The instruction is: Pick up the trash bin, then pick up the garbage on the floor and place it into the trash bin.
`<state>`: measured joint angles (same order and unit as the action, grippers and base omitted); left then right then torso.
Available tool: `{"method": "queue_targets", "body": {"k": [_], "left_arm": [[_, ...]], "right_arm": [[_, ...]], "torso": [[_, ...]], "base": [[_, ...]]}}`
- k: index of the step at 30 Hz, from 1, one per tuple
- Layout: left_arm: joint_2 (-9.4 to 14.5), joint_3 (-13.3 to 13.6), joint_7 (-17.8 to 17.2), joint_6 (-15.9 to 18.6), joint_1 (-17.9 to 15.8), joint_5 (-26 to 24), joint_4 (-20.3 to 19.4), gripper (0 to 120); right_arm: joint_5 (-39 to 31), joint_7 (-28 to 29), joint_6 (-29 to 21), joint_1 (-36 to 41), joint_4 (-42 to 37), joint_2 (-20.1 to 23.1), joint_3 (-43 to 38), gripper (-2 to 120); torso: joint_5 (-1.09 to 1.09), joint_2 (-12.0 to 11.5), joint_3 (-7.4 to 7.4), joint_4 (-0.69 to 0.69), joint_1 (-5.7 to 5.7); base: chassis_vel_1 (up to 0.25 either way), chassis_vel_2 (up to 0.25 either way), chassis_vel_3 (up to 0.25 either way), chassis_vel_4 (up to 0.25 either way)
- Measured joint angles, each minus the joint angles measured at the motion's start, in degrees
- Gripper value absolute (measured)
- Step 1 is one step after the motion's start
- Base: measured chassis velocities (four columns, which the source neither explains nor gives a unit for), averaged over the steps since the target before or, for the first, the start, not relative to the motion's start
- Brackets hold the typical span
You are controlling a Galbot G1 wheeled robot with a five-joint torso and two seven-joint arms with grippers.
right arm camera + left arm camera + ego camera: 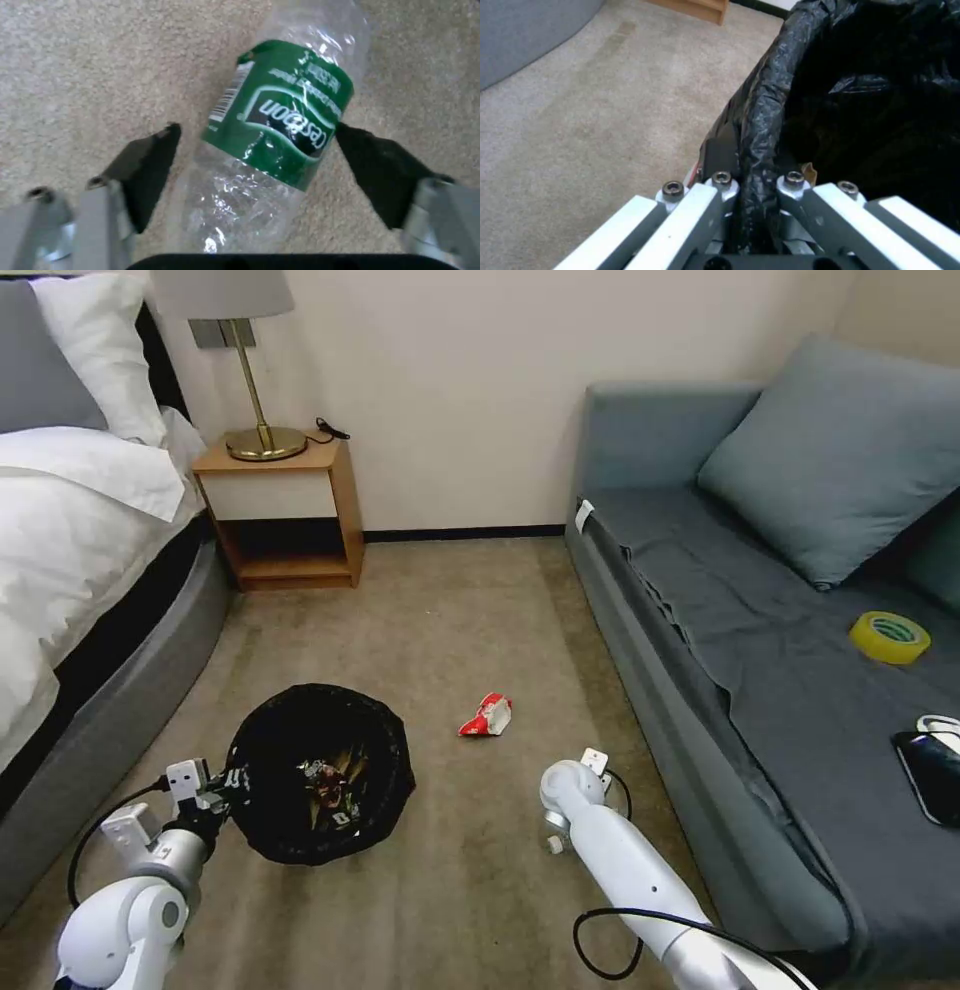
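The trash bin (320,740), lined with a glossy black bag, is at the lower left over the carpet, with some wrappers inside it. My left gripper (222,785) is shut on its left rim; the left wrist view shows the fingers (720,183) pinching the black bag at the rim (765,112). A red-white crumpled wrapper (487,715) lies on the floor to the bin's right. My right arm (572,790) reaches down to the carpet. In the right wrist view my right gripper (255,135) is open, one finger on each side of a clear bottle with a green label (280,116) lying on the carpet.
A bed (90,570) runs along the left, with a wooden nightstand (285,505) and lamp at the back. A grey sofa (760,650) on the right holds a yellow tape roll (889,637) and a black phone (932,775). Open carpet lies between them.
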<state>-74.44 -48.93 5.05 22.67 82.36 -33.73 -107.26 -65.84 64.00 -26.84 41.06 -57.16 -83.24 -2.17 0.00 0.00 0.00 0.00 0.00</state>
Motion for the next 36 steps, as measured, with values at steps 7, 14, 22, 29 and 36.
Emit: {"method": "queue_targets", "body": {"k": [7, 14, 22, 29, 36], "left_arm": [[-0.1, -0.3, 0.0, -0.2, 0.5, 0.0, -0.2, 3], [-0.3, -0.4, 0.0, -0.2, 0.6, 0.0, -0.3, 3], [0.1, -0.5, 0.0, -0.3, 0.7, -0.7, 0.1, 3], [1.4, 0.1, -0.5, 0.5, 0.2, -2.3, 1.1, 3], [3.3, 0.9, -1.2, 2.5, -1.5, -4.6, 1.6, 3]], "right_arm": [[0.4, -0.4, 0.0, 0.3, -0.1, 0.1, 0.3, 51], [0.3, -0.3, 0.0, 0.6, -1.1, 0.4, 1.2, 29], [-1.3, 1.1, 0.8, 0.7, -7.7, 3.1, 4.5, 14], [-2.2, 0.3, 4.1, -2.7, -21.4, 7.7, 12.4, 14], [7.7, -9.7, 10.0, -7.6, -30.2, 8.2, 19.1, 14]], "torso": [[0.00, 0.0, 0.00, 0.00, 0.00], [0.00, 0.0, 0.00, 0.00, 0.00], [0.00, 0.0, 0.00, 0.00, 0.00], [-0.02, 0.0, -0.01, 0.00, 0.00], [0.00, 0.0, 0.00, 0.00, 0.00]], "base": [[0.000, 0.000, 0.000, 0.000], [0.000, 0.000, 0.000, 0.000], [0.000, 0.000, 0.000, 0.000], [0.000, 0.000, 0.000, 0.000], [0.000, 0.000, 0.000, 0.000]]}}
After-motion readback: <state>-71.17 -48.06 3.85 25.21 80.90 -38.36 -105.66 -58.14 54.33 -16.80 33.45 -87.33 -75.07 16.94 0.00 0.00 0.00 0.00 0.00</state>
